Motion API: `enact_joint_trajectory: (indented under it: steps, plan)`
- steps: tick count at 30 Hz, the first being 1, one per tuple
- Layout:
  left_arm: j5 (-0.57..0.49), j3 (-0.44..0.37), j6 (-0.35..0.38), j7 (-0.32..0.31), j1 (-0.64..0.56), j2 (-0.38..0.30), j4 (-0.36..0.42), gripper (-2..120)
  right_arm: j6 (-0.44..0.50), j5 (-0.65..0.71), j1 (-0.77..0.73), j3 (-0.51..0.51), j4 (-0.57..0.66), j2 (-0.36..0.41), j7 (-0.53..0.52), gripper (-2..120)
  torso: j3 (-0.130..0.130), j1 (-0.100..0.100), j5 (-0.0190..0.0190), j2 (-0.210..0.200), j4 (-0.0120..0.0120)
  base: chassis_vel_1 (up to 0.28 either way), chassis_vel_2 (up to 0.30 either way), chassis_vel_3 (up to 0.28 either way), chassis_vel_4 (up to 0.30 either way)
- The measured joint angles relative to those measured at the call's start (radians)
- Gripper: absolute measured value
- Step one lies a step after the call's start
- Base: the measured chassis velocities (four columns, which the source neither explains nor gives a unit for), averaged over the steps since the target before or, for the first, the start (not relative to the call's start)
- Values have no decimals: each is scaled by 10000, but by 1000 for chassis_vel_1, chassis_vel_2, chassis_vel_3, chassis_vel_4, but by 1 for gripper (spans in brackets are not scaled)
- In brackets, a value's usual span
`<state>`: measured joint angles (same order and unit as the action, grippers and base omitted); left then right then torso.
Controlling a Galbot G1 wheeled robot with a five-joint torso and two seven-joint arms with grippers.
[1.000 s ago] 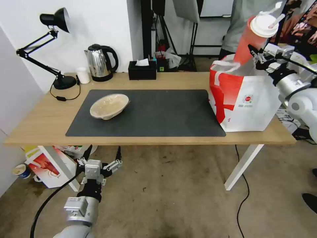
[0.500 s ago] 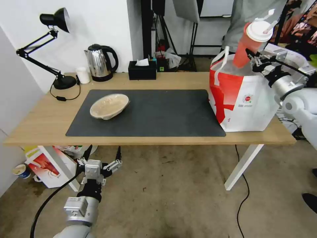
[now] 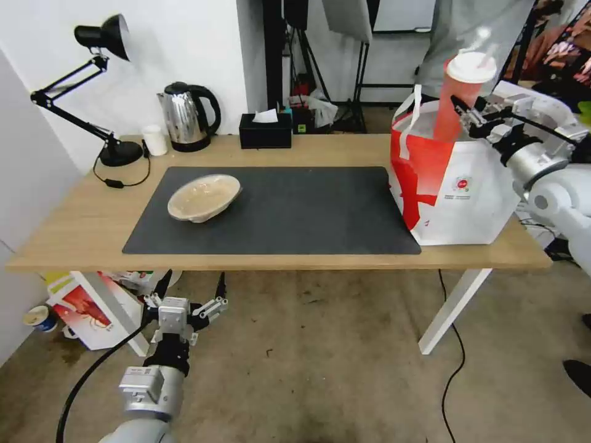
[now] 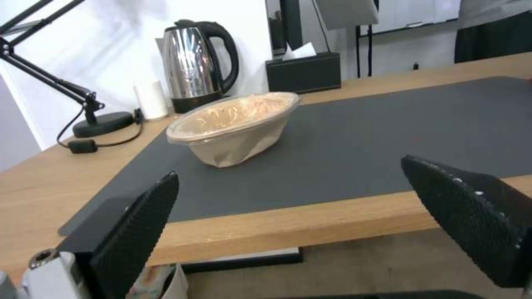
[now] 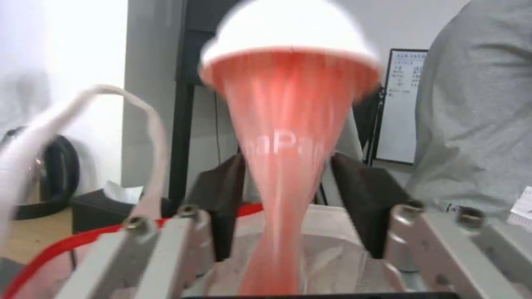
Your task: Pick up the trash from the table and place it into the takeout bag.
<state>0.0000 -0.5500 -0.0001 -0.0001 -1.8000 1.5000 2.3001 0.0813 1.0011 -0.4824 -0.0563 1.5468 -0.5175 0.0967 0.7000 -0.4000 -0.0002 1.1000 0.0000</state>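
Right claw (image 3: 466,111) opened around cup (image 3: 458,98), over open bag (image 3: 455,184) at right end of counter (image 3: 80,221); cup bottom already inside bag mouth, just released. In right wrist view cup (image 5: 285,166) between the open pads, gaps on both sides. Beige bowl (image 3: 204,197) left on mat (image 3: 295,209), to be collected. White bowl probably in bag already, cannot be confirmed. Left claw (image 3: 184,307) wide, empty, parked below counter edge.
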Motion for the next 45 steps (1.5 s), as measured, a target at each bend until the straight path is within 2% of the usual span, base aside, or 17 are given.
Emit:
enact_joint_trajectory:
  steps: [6, 8, 9, 11, 15, 21, 26, 28, 30, 33, 36, 38, 40, 42, 45]
  plan:
    - [0, 0, 0, 0, 1, 0, 0, 100, -176, 128, -514, -402, 635, 344, -153, 72, 0, 0, 2, 0, 0, 0, 0, 0, 0]
    - [0, -1, 0, 0, 0, 0, 0, 100, -198, 142, -547, -432, 684, 387, -181, 73, 0, 0, 2, 0, -1, 0, 0, 0, 0]
    - [0, 0, 0, 0, 0, 0, 0, 100, -227, 183, -593, -495, 769, 466, -216, 82, 0, 0, 2, 0, 0, 0, 0, 0, 0]
    - [0, 0, 0, 0, 0, 0, 0, 100, -252, 257, -688, -603, 910, 588, -264, 90, 0, 0, 1, 0, 0, 0, 0, 0, 0]
    - [0, 0, 0, 0, 1, 0, 0, 100, -293, 396, -962, -836, 1204, 766, -330, 99, 0, 0, 1, 0, 1, 0, 0, 0, 0]
    - [0, 0, 0, 0, 0, 0, 0, 100, -369, 487, -1761, -1427, 1719, 939, -387, 100, 0, 0, 0, 0, 0, 0, 0, 0, 0]
    - [0, 0, 0, 0, 1, 0, 0, 100, -375, 630, -3107, -2381, 2725, 998, -693, 100, 0, 0, 4, 0, 0, 0, 0, 0, 0]
    - [0, -1, 0, -1, 1, 0, 0, 100, -413, 918, -4173, -3296, 3903, 941, -1244, 100, 0, 0, 1, 0, 0, 0, 0, 0, 0]
    - [0, 0, 0, 0, 0, 0, -1, 100, -429, 950, -4362, -3470, 4131, 915, -1359, 100, -1, 1, 0, 0, 0, 0, 0, 0, 0]
    - [0, 0, 0, 0, 0, 0, 0, 100, -473, 1008, -5649, -4429, 5782, 587, -2000, 100, 0, 1, 0, 0, 0, 0, 0, 0, 0]
    - [0, 1, 0, 0, 1, 0, 0, 100, -473, 1024, -6102, -4723, 6290, 460, -2112, 100, -1, 0, -1, 0, 2, 0, 0, 0, 0]
    - [0, 0, 0, 0, 0, -1, 0, 100, -472, 1028, -7094, -5266, 7048, 200, -2150, 100, -1, 1, 1, 1, 0, 0, 0, 0, 0]
    - [0, 0, 0, 0, 0, 0, 0, 100, -470, 1027, -7225, -5339, 7134, 155, -2149, 100, -1, 1, -1, 0, 0, 0, 0, 0, 0]
    - [0, 0, 0, 0, 0, 0, 0, 100, -345, 828, -8066, -5729, 7590, -230, -2129, 100, -1, 0, 2, 0, 0, 0, 0, 0, 0]
    - [0, 0, 0, 0, 0, 0, 0, 100, -217, 499, -8459, -5923, 7807, -559, -2135, 100, -1, 0, -1, 0, 0, 0, 0, 0, 0]
